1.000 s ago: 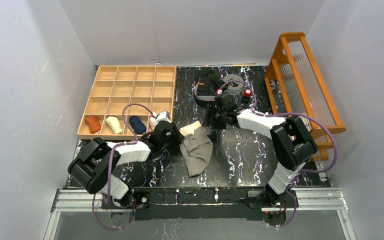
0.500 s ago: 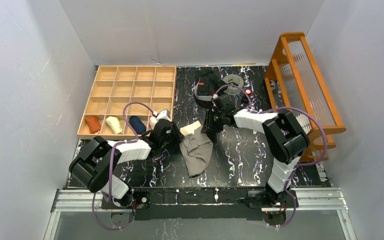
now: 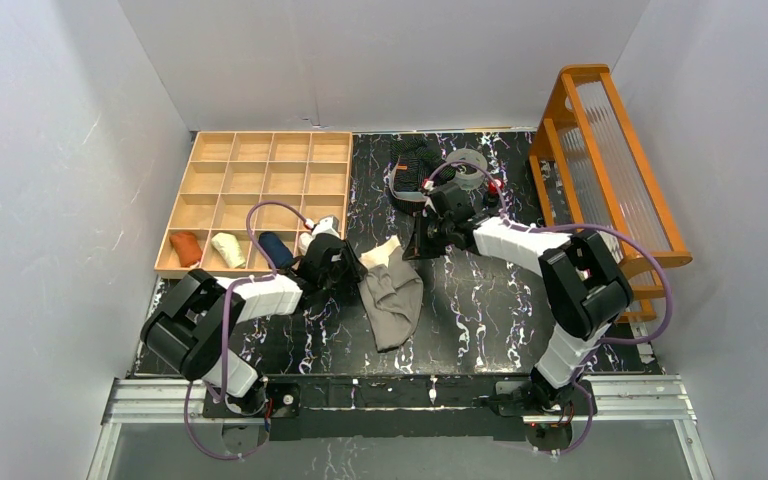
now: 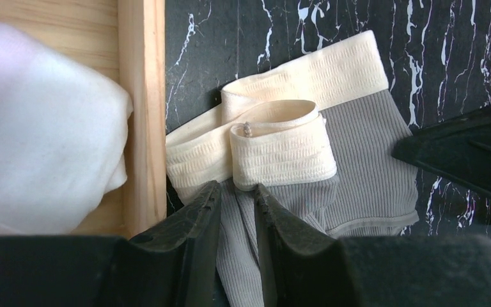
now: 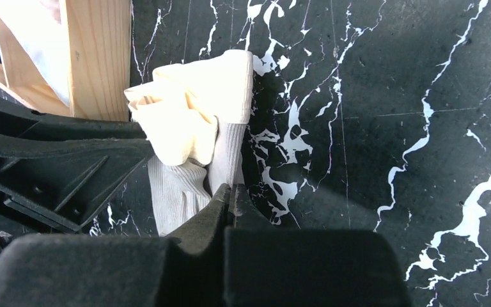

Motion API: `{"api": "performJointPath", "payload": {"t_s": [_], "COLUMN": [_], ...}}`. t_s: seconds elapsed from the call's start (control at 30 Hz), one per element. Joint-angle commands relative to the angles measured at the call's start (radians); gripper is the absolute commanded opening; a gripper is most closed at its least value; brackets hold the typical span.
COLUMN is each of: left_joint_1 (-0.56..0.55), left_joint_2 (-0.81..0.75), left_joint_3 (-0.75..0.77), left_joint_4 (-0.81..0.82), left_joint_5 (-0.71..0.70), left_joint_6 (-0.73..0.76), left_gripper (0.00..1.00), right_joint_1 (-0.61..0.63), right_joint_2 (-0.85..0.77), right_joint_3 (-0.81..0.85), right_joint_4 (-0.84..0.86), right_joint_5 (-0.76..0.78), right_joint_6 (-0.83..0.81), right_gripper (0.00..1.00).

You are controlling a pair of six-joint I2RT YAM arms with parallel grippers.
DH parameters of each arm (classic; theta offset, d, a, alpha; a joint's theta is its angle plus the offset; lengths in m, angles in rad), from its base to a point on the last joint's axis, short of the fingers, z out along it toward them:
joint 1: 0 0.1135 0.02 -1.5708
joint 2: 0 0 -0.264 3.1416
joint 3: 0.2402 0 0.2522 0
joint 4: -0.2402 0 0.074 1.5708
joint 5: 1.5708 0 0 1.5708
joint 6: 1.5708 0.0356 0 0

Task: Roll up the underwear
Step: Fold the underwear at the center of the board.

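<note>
The beige-grey underwear (image 3: pixel 395 300) lies crumpled on the black marbled table, its cream waistband (image 4: pixel 281 147) folded over at the top. My left gripper (image 3: pixel 348 268) is shut on the grey cloth just below that waistband (image 4: pixel 236 192). My right gripper (image 3: pixel 415 245) is shut, its tips pinching the garment's upper right edge (image 5: pixel 230 187). A second underwear (image 3: pixel 415 160), black with pale stripes, is bunched at the back of the table behind the right arm.
A wooden compartment tray (image 3: pixel 260 135) at the back left holds several rolled garments in its front row (image 3: pixel 227 249). Its wall (image 4: pixel 142 96) is right beside the left fingers. An orange rack (image 3: pixel 610 150) stands at the right. A tape ring (image 3: pixel 470 165) and a red-topped object (image 3: pixel 497 184) sit behind the right wrist.
My right gripper has shut on the edge of the beige-grey underwear after reaching in from the right. The left gripper kept its hold and barely moved.
</note>
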Motion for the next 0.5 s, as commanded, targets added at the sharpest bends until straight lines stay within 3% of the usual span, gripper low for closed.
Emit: {"api": "performJointPath", "payload": {"t_s": [0.0,0.23,0.47], "left_joint_1": [0.017,0.024,0.034], "left_joint_2": [0.016,0.033,0.051], "left_joint_3": [0.034,0.045,0.063], "left_joint_4": [-0.043,-0.055,-0.076], "left_joint_5": [-0.018,-0.023,-0.029], "left_joint_6": [0.019,0.0,-0.012], "left_gripper": [0.25,0.25,0.25], "right_joint_1": [0.045,0.211,0.366], "right_joint_2": [-0.07,-0.103,-0.086], "right_joint_3": [0.028,0.09,0.151], "right_joint_4": [-0.041,-0.129,-0.155], "right_joint_5": [0.087,0.4,0.569], "right_joint_6": [-0.021,-0.059,-0.044], "right_gripper": [0.01,0.01,0.01]}}
